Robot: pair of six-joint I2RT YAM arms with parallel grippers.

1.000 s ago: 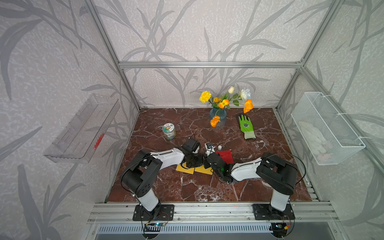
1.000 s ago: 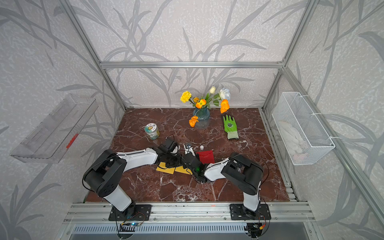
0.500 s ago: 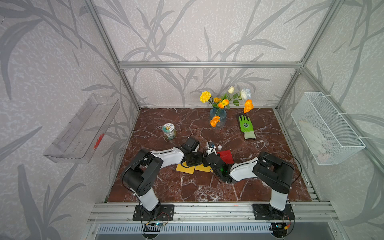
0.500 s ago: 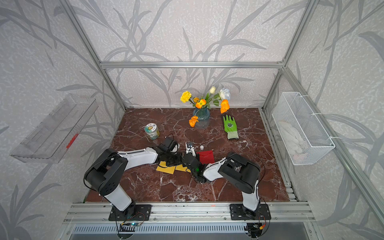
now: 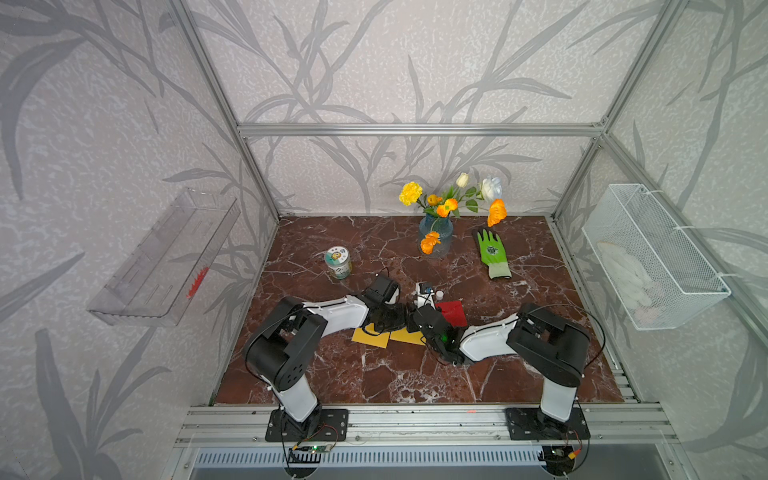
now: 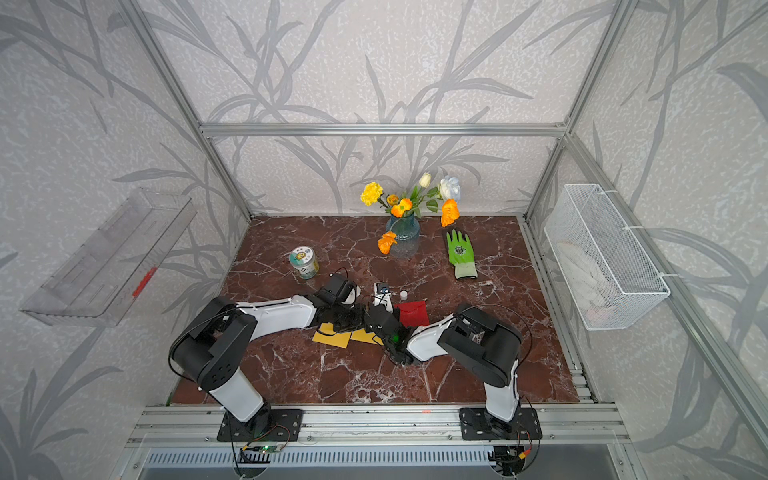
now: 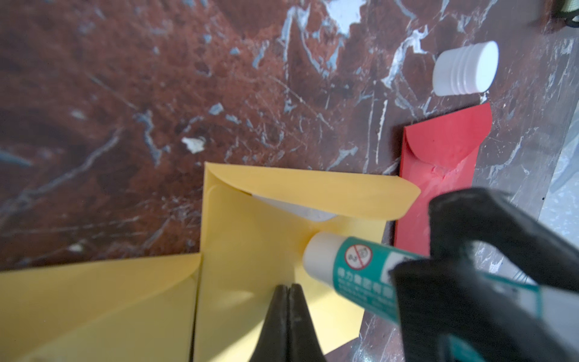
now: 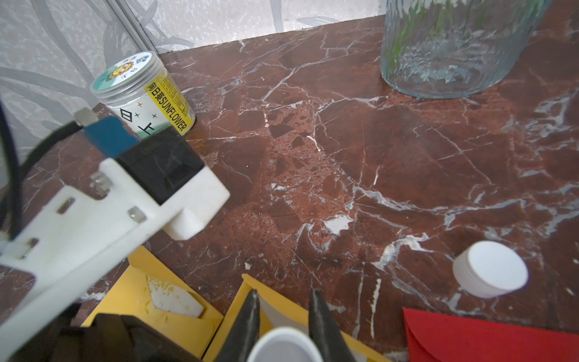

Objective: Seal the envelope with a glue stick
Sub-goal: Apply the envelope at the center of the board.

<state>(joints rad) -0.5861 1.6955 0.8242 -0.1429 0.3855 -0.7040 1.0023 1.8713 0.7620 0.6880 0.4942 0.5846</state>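
Note:
A yellow envelope [image 7: 250, 244] lies on the marble table with its flap [image 7: 313, 194] raised and white paper showing inside. My left gripper [image 7: 289, 286] is shut with nothing in it, its tips down on this envelope's body. My right gripper [image 8: 285, 294] is shut on the uncapped glue stick [image 7: 344, 266], a white tube with a green label. The stick's tip points at the envelope just below the flap. In both top views the two grippers [image 5: 401, 318] [image 6: 365, 318] meet over the yellow envelopes. The white cap [image 7: 463, 69] lies apart on the table.
A second yellow envelope [image 7: 94, 297] lies beside the first, and a red envelope [image 7: 438, 163] lies on its other side. Farther back stand a labelled jar [image 5: 338, 262], a glass vase with flowers [image 5: 434, 237] and a green glove [image 5: 492, 251]. A wire basket [image 5: 652, 257] hangs on the right wall.
The right arm's elbow has shifted slightly to the left. Both grippers stay at the yellow envelopes, shut as before.

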